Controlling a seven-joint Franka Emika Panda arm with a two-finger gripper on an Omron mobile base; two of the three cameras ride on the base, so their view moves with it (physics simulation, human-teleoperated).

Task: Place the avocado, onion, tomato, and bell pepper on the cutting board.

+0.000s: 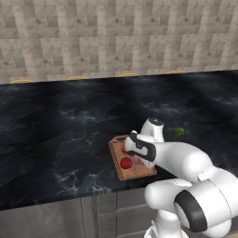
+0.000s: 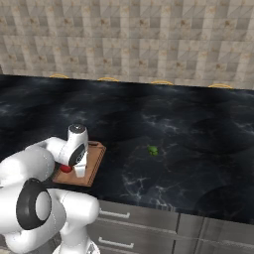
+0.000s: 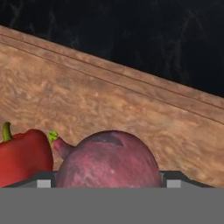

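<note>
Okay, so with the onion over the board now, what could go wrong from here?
1. The onion sits between the tips of the tool and is round. Once released, it might roll off the cutting board or bump the bell pepper close beside it.
2. The avocado lies apart on the counter. Swinging over for it, the arm could knock the tomato.

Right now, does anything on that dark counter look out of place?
Yes: the small green avocado lies alone on the black marble counter, well apart from the brown wooden cutting board where the red vegetables sit.
</note>
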